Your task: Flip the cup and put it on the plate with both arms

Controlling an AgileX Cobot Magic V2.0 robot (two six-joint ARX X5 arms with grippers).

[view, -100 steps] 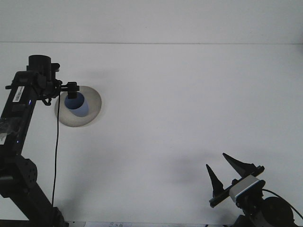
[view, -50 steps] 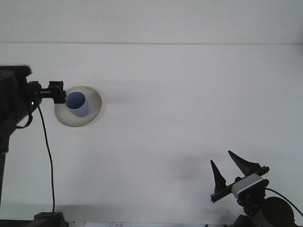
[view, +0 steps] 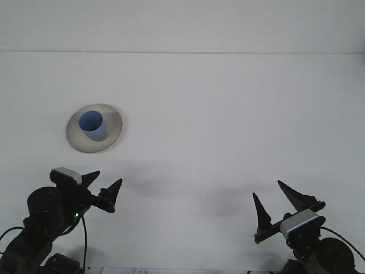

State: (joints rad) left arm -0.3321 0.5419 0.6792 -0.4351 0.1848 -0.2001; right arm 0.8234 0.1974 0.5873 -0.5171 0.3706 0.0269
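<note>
Two black grippers low in the frame, one at each bottom corner, both apart from the crockery. Left gripper at lower left, on a black arm with a grey camera block on top and a small green light on the body; pointed fingers spread wide, tips aimed toward the right and slightly upward, holding nothing. Right gripper at lower right, on a black arm with a grey block below the finger bar; two pointed fingers standing up and fanned wide, likewise holding nothing. Small light-blue cup in the upper left of the frame, upright with its open mouth up, resting on a round pale grey-beige plate. Cup sitting a little left of the plate's centre, fully inside the rim. Plate lying flat on the plain white table, well above the left gripper and far to the upper left of the right gripper. Faint soft shadows on the table beside each gripper. White wall band across the top of the frame behind the far table edge
</note>
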